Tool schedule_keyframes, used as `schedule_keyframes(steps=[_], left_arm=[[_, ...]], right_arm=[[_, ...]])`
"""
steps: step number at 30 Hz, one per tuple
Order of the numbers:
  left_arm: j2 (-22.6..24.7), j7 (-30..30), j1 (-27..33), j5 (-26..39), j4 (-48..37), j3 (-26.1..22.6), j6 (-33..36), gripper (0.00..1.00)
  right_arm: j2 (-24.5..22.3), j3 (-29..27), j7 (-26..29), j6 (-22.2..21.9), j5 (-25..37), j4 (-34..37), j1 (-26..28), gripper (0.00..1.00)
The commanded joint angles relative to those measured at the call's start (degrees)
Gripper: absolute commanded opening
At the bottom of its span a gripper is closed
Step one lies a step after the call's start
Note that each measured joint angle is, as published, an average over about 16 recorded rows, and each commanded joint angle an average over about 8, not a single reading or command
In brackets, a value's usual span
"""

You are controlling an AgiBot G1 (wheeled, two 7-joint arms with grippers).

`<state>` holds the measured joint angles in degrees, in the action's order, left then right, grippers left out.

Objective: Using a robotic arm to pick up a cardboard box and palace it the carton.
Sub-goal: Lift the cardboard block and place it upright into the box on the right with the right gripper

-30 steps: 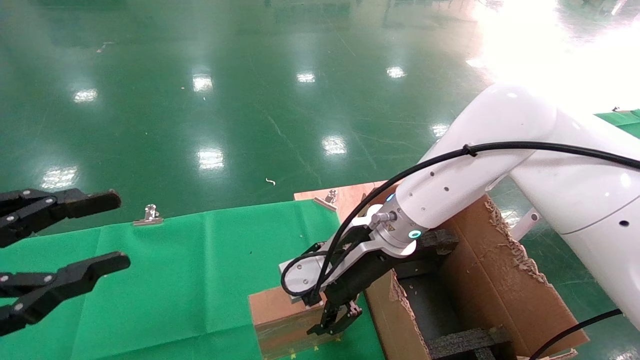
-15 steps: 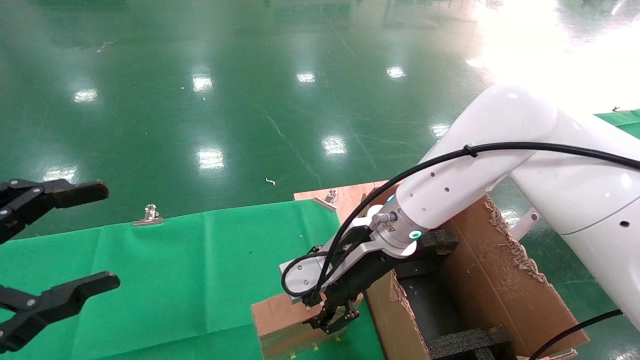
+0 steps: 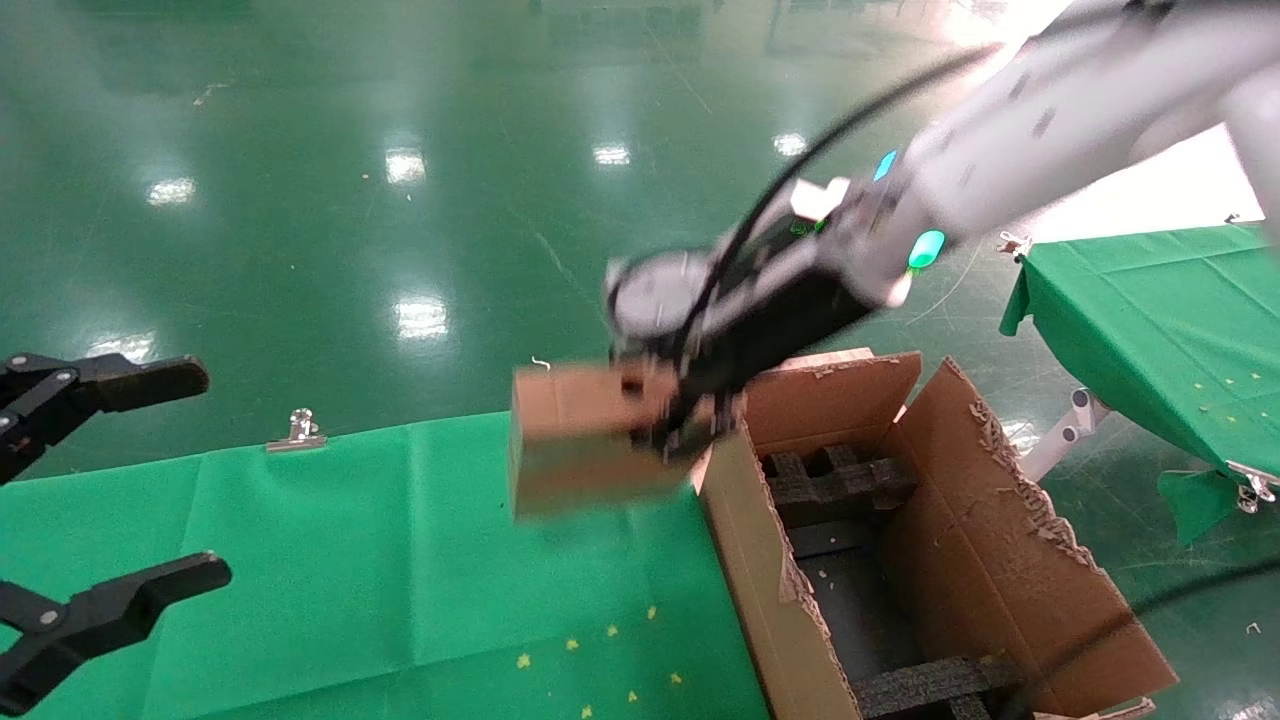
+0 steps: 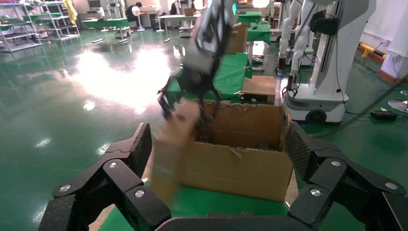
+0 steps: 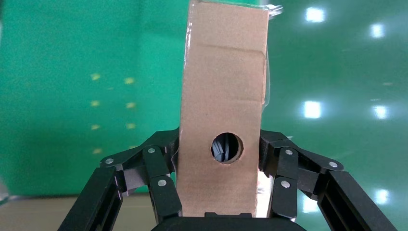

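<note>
- Glossy green floor (image 3: 400, 200) stretched behind my desk (image 3: 400, 560), which wore a green cloth, and the carton (image 3: 980, 560) stood open at the cloth's edge with black foam bars (image 3: 830, 485) inside.
- My right tool (image 3: 690, 415), at the end of the robotic arm (image 3: 1040, 110), was pinching the cardboard box (image 3: 590, 440); the right wrist view showed my fingers (image 5: 159, 173) pressed on both broad faces of it, the round hole (image 5: 227, 148) facing the camera.
- I held the cardboard box in the air above the cloth, just beside the carton's near wall and clear of the desk.
- Its long axis ran out from my right tool, away from the carton, so most of its length hung over the cloth and not over the opening.
- I judged the coming move turned on that: the carton's mouth lay on the far side of my right tool from the box, so the whole length had to travel past the wall before any lowering.
- My left tool (image 3: 110, 500) hung spread and empty, well apart from the carton across the cloth, idle.
</note>
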<state>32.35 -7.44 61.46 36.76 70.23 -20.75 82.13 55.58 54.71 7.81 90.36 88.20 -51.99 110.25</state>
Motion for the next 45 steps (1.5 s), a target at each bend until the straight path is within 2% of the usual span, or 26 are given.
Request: schedule_keyframes(steps=[1,7,13,17,23,32,45], left_arm=[[0.0,0.0,0.0,0.0,0.0,0.0,0.0,1.0],[0.0,0.0,0.0,0.0,0.0,0.0,0.0,1.0],[0.0,0.0,0.0,0.0,0.0,0.0,0.0,1.0],[0.0,0.0,0.0,0.0,0.0,0.0,0.0,1.0],[0.0,0.0,0.0,0.0,0.0,0.0,0.0,1.0],[0.0,0.0,0.0,0.0,0.0,0.0,0.0,1.0],[0.0,0.0,0.0,0.0,0.0,0.0,0.0,1.0]], right_arm=[[0.2,-0.24,-1.51,0.34,-0.72,3.21,3.17,0.0],[1.53,2.56,-5.37,0.74,-3.21,9.55,9.57,0.0],[1.99,6.55,-8.78,0.85,-6.23,13.67,12.74,0.0],[0.59,9.29,-11.48,0.95,-7.82,15.83,14.68,0.0],[-3.74,14.18,-15.3,1.22,-9.75,19.05,18.18,0.0],[-11.22,22.4,-16.81,1.36,-13.38,21.86,21.25,0.0],[-23.0,36.59,-13.92,1.48,-18.89,17.2,25.03,0.0]])
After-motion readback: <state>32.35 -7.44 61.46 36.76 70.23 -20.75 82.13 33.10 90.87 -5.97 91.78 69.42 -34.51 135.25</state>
